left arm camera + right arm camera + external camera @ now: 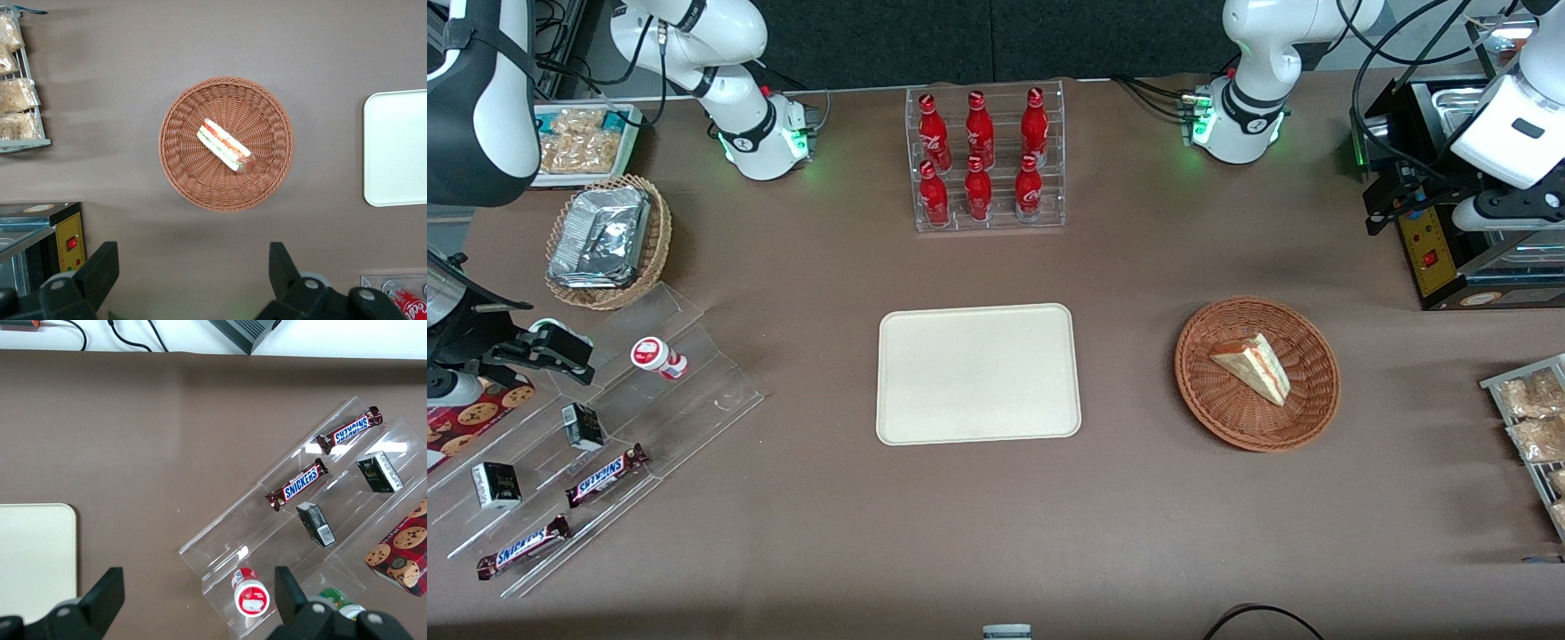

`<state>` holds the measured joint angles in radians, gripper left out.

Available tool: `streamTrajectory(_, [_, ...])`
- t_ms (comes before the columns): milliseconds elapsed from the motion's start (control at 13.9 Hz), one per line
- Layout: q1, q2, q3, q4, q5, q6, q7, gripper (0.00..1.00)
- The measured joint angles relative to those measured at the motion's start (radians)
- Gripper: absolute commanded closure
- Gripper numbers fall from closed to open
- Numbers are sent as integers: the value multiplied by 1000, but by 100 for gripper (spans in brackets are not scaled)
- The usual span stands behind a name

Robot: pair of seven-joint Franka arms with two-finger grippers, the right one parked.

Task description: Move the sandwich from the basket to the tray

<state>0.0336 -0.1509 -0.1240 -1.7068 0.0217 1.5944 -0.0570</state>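
The sandwich point(1252, 366) point(225, 145), a pale wedge with red and green layers along its cut edge, lies in the round reddish-brown basket point(1200, 391) point(180, 167). The basket stands beside the cream tray point(978, 373) point(397, 147), toward the working arm's end of the table. Nothing lies on the tray. My gripper point(1405, 191) point(193, 253) hangs high above the table, farther from the front camera than the basket and near the black machine. Its fingers point(100, 267) are spread wide open with only bare tablecloth showing between them.
A clear rack of red cola bottles point(985, 160) stands farther from the front camera than the tray. A black machine with a red switch point(1432, 258) and a metal tray of packaged snacks point(1529, 418) flank the basket. A stepped acrylic display point(605, 427) and a tan basket of foil containers point(609, 240) sit toward the parked arm's end.
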Motion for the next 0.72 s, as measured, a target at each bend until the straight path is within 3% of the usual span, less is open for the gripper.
streamTrajectory(431, [2,31,2,1,-1,-47,-54,0])
streamTrajectory(719, [1,151,2,-20,-1,-25,-469,0])
